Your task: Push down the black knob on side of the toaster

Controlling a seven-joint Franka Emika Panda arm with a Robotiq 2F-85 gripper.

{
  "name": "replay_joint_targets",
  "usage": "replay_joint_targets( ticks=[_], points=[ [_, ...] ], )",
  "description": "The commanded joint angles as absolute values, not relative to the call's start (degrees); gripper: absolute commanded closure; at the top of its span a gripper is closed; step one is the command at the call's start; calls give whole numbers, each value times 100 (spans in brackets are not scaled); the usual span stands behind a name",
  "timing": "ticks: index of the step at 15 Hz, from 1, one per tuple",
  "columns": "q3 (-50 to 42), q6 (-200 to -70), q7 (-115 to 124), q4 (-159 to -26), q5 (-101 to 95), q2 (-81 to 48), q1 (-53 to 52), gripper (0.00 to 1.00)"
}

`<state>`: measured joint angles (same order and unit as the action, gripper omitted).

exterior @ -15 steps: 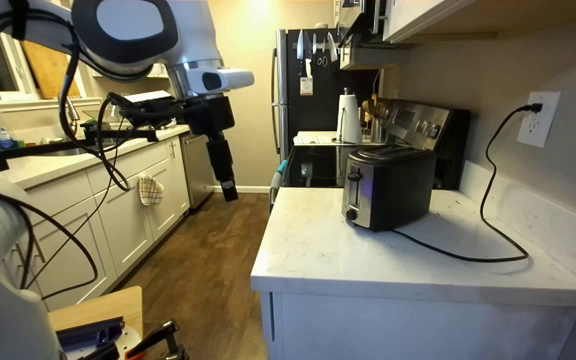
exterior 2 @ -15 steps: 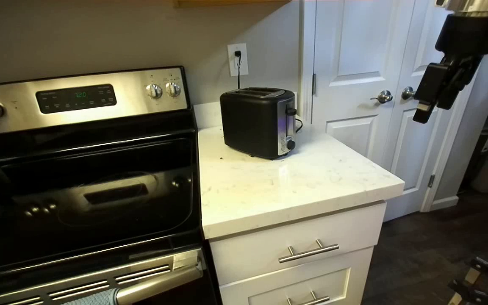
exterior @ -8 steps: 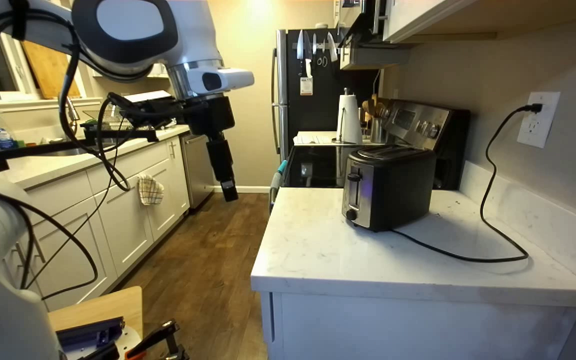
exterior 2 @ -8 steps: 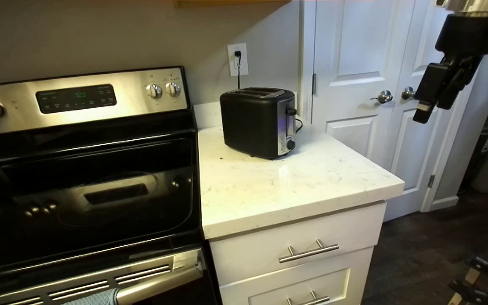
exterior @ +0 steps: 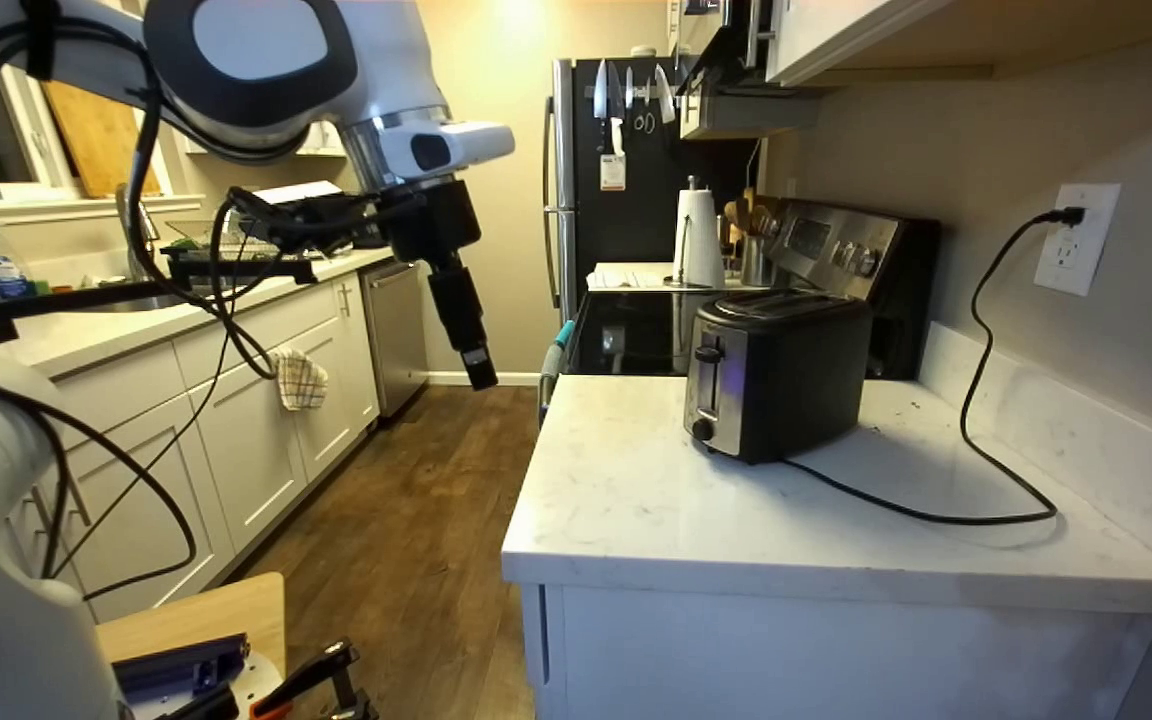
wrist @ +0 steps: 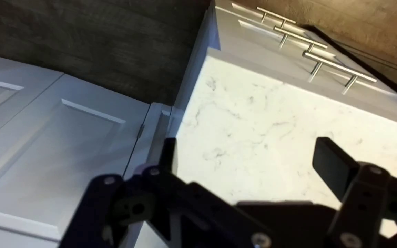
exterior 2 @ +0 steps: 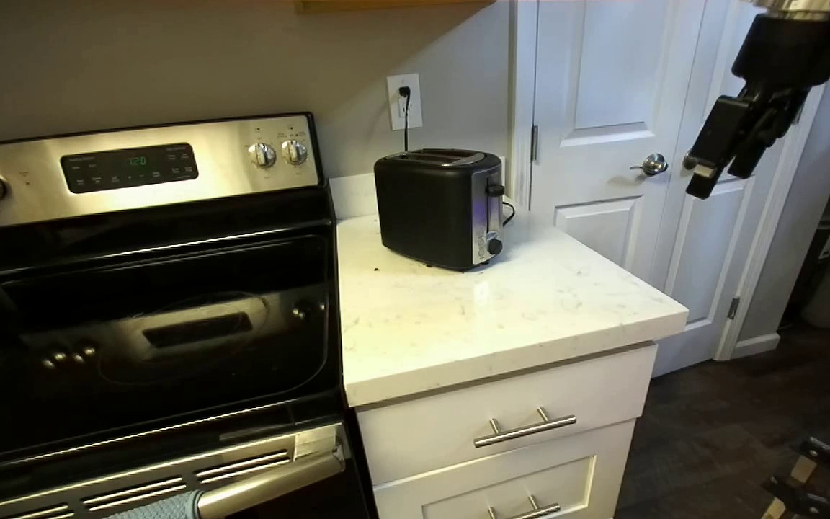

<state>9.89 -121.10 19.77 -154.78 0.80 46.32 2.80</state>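
The toaster [exterior: 801,380] stands upright on the white counter in both exterior views [exterior 2: 426,209]. Its long side is black and its narrow end is silver. The black knob [exterior: 708,354] sticks out high on that narrow end, at the top of its slot; it also shows in an exterior view [exterior 2: 496,190]. My gripper [exterior: 481,372] hangs in the air, tilted, apart from the toaster on the side its knob end faces [exterior 2: 720,180]. In the wrist view [wrist: 246,141] its fingers are wide apart with nothing between them. Toaster and knob are out of the wrist view.
A round black dial [exterior: 702,430] sits low on the toaster's end. The black cord [exterior: 936,517] runs over the counter [exterior: 626,500] to the wall outlet [exterior: 1078,240]. The stove [exterior 2: 170,310] adjoins the counter. Drawer handles [exterior 2: 524,431] stick out below the counter's edge.
In the last half second my gripper has moved a little towards the counter and slightly up, and has tilted more. The toaster and its knob have not moved.
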Motion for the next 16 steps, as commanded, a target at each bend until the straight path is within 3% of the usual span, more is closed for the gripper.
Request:
replay_joint_targets(
  ticks=[1, 10, 11, 12, 16],
  points=[
    [953, -13008, 2128, -15346, 4, 4392, 476, 0],
    [622, -15531, 1798, -14716, 244, 3192, 339, 0],
    [606, -15745, 1781, -14635, 267, 3032, 312, 25],
    [596, -15918, 1774, -14544, 284, 2872, 295, 26],
    [560, -16286, 1749, -14199, 375, 2269, 191, 53]
  ],
)
